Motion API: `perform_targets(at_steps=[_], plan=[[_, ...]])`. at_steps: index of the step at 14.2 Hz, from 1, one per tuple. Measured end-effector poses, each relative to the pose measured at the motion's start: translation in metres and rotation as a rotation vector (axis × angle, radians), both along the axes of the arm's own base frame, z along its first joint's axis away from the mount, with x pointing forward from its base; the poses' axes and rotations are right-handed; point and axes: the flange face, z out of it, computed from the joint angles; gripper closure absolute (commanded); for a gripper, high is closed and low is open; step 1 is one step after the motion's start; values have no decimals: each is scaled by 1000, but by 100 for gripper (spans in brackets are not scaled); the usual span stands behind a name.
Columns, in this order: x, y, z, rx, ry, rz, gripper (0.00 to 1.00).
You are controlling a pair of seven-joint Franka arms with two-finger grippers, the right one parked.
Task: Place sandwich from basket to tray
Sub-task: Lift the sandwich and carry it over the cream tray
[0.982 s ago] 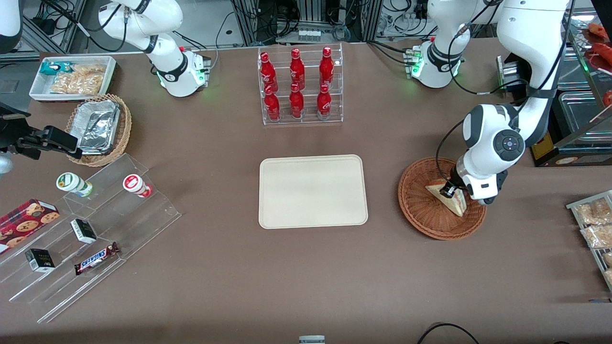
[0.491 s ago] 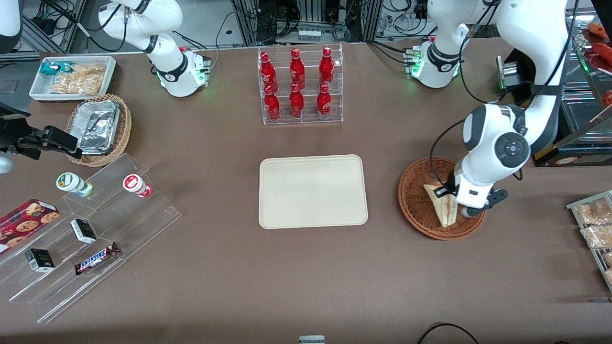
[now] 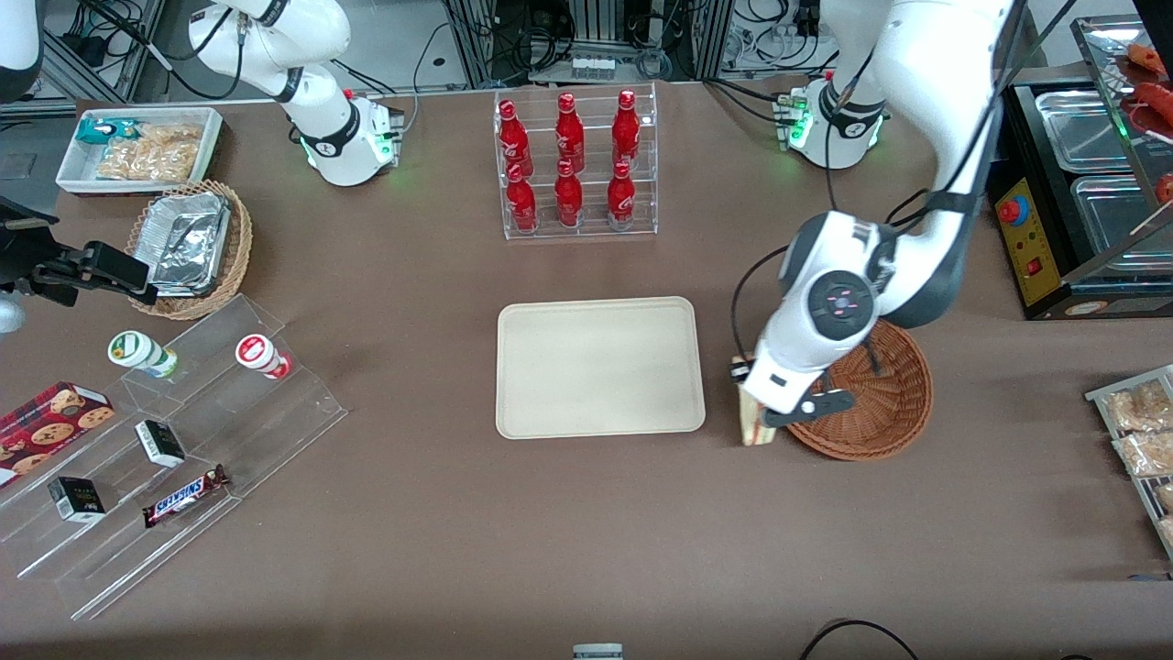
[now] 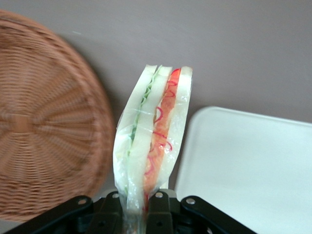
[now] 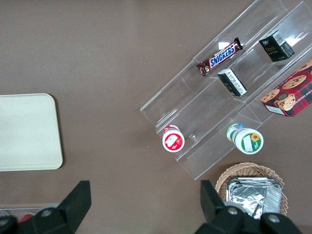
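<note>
The worktop [image 3: 550, 532] carries an empty cream tray [image 3: 600, 367]. Just beside it, toward the working arm's end, stands the emptied reddish-brown basket [image 3: 884, 403]. Between them, in the air, the hand [image 4: 138, 207] pinches the wrapped sandwich [image 4: 153, 141] by its lower edge. It looks light, soft and slippery-wrapped, so a gentle grip suits.

Front view: the arm's wrist hides the gripper [image 3: 753, 414], most of the sandwich [image 3: 757, 433] and part of the basket [image 3: 884, 403].
</note>
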Motion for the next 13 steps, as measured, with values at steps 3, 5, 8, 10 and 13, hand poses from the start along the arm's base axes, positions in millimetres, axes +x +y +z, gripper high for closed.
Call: perform_targets(at_steps=[3,5,8,10,13], plan=[[-14,-59,-16,-19,16,-34,94],[-30,-102,-20,-20,13,-25,95],[-68,-164,-23,-14,10,-28,95],[-87,-192,-27,-10,10,-30,95],[-99,-215,-38,-3,9,-36,94]])
